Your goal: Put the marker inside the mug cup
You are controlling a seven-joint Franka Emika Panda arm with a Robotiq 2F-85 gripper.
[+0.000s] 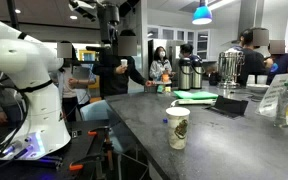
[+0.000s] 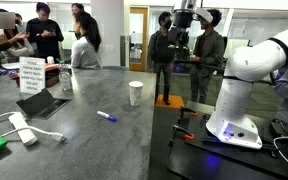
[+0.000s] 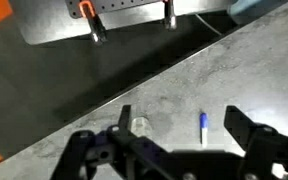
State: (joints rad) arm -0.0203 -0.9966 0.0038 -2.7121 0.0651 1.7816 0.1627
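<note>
The cream-white mug cup (image 1: 178, 127) stands upright on the grey stone counter, and it also shows in the other exterior view (image 2: 135, 93). The marker (image 2: 106, 116), white with a blue cap, lies flat on the counter a short way from the cup. In the wrist view I look down from high up: the marker (image 3: 203, 127) lies to the right of the cup's open top (image 3: 139, 126). My gripper (image 3: 181, 124) is open and empty, far above both. It hangs near the top of both exterior views (image 1: 106, 17) (image 2: 187, 15).
Steel urns (image 1: 189, 72) and several people stand at the counter's far side. A dark tablet (image 2: 44, 102), a printed sign (image 2: 31, 73) and a white power strip with its cable (image 2: 22, 128) lie on the counter. The counter's edge (image 2: 159, 130) runs beside the robot base (image 2: 231, 125).
</note>
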